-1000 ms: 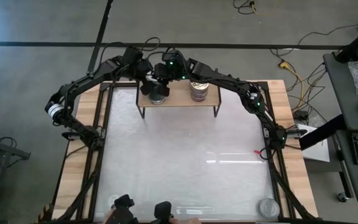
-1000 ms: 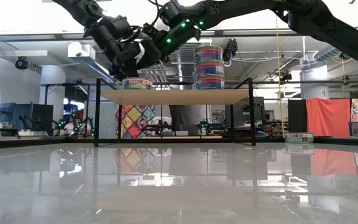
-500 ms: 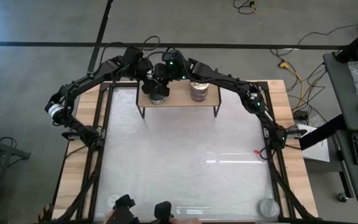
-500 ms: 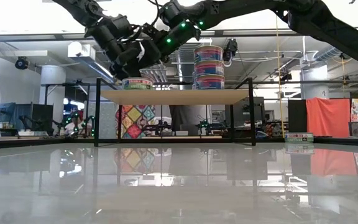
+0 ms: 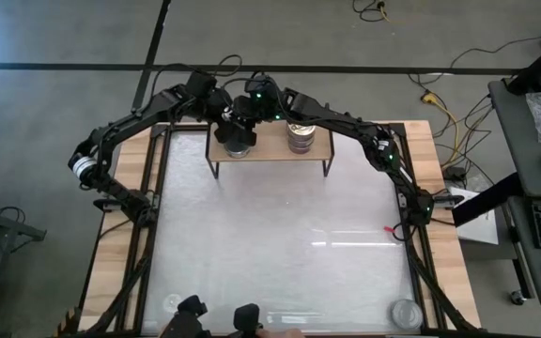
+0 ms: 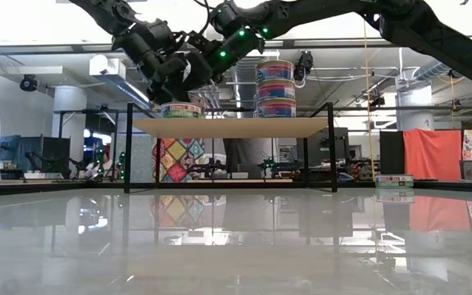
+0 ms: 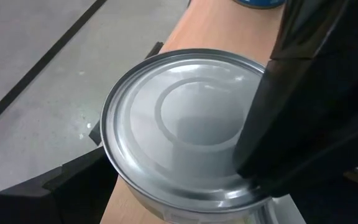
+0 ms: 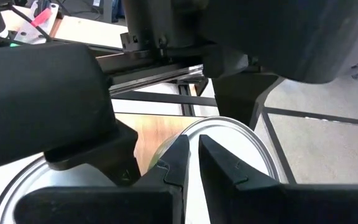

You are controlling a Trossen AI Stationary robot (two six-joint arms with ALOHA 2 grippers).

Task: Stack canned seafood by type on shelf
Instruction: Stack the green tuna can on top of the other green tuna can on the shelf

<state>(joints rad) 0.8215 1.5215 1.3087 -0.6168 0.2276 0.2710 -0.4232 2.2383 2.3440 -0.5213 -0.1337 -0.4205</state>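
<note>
The shelf (image 5: pixel 270 153) stands at the table's far edge. On its left end sits one can (image 6: pixel 180 109) with a plain silver lid (image 7: pixel 179 118). On its right end stands a stack of three cans (image 6: pixel 275 86). My left gripper (image 5: pixel 225 122) hangs open over the single can, a finger (image 7: pixel 67 186) on either side of it. My right gripper (image 8: pixel 189 152) is shut; its fingertips hover over the same lid (image 8: pixel 241 143), between the left gripper's fingers. My left gripper straddles the single can from above, slanting down from the table's left; I cannot tell whether its fingers (image 7: pixel 278 137) touch the can's wall. My right gripper's shut fingertips lie just over the lid near its rim (image 8: pixel 229 127), slanting down from the right; I cannot tell whether they touch it.
Another silver can (image 5: pixel 404 312) lies on the table near the near right corner. Two dark devices (image 5: pixel 216 321) sit at the near edge. The wide white tabletop (image 5: pixel 280 244) lies between them and the shelf.
My left gripper has turned slightly at the wrist above the single can. The cans and my right gripper have kept still.
</note>
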